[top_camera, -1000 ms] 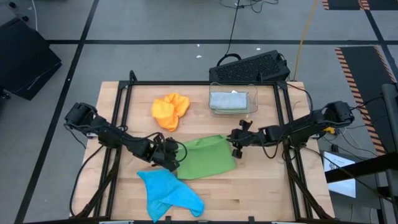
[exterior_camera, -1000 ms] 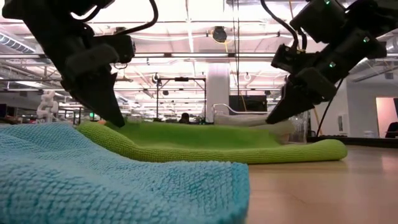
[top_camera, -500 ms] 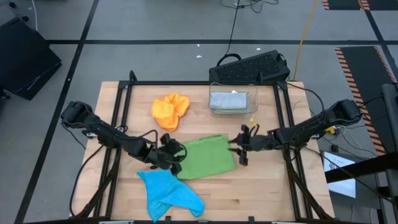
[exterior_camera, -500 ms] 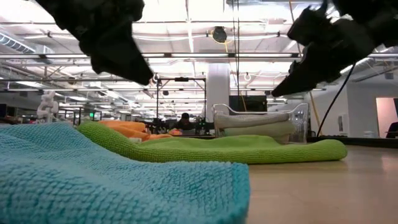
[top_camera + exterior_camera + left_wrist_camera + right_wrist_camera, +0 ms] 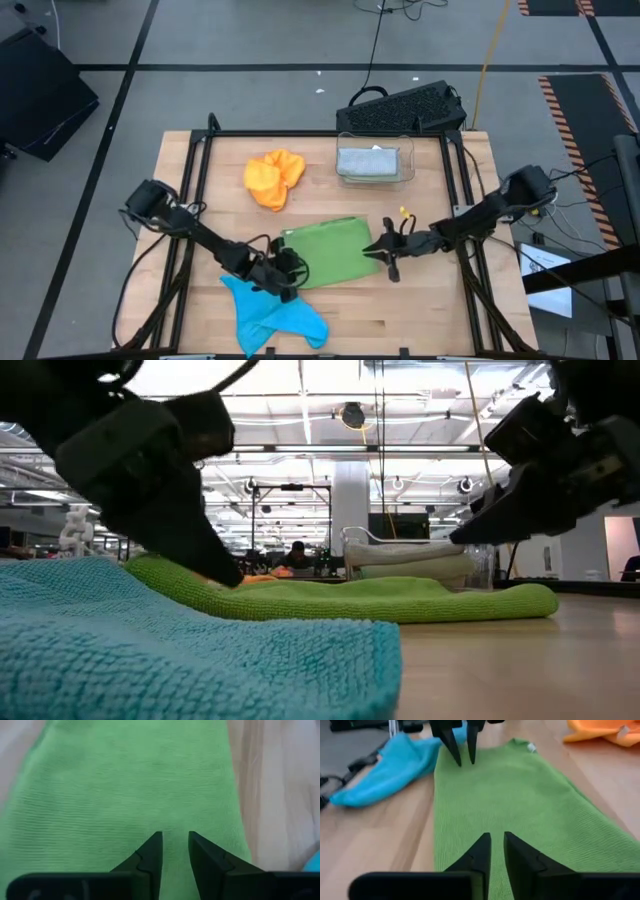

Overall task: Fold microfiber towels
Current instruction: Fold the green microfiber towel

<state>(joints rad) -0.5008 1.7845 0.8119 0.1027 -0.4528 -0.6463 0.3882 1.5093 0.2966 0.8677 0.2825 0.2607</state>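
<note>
Green microfibre sits under both tools: our left tool (image 5: 283, 268) at the green towel's (image 5: 330, 252) seven-o'clock corner and our right tool (image 5: 385, 253) at its three-o'clock edge, each with fingers narrowly parted, gripping nothing. We judge the cloth light, limp and grippy; pinch corners. Blue towel (image 5: 270, 310) overlaps near the left tool; orange towel (image 5: 273, 176) and clear bin (image 5: 375, 163) lie toward twelve on the counter (image 5: 440, 310).

flat towel (image 5: 330, 254) mid-table | crumpled towel (image 5: 274, 176) behind | bin (image 5: 374, 163) behind-right

green towel (image 5: 328, 254) flat, centre | blue towel (image 5: 268, 310) crumpled, front | orange towel (image 5: 273, 177) bunched, back
</note>
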